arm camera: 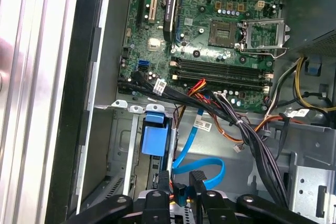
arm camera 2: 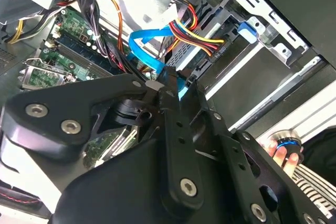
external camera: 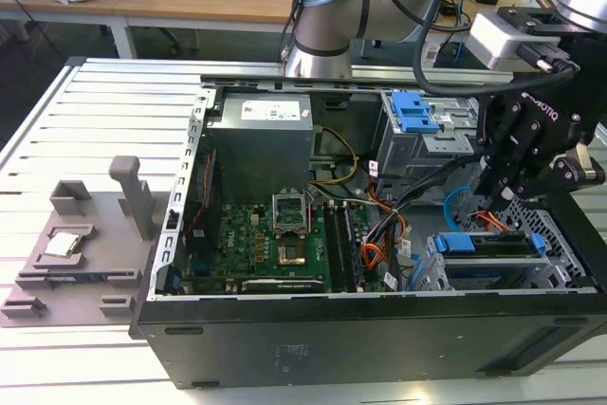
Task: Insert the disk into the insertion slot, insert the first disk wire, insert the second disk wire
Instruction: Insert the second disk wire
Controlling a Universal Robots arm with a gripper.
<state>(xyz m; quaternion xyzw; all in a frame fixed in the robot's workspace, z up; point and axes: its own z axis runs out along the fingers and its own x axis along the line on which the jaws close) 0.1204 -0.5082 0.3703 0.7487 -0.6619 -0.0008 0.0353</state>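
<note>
The disk [external camera: 488, 245] sits in the insertion slot [external camera: 531, 267] at the open computer case's [external camera: 379, 329] corner on the exterior view's right. The pincer [arm camera: 180, 195] hangs just above its rear edge — a blue cable's [arm camera: 202, 169] connector between 2 part-open fingers [arm camera: 198, 181].

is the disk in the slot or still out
In. The disk, with its blue bracket, sits inside the insertion slot at the exterior view's right; the hand hovers above it.
</note>
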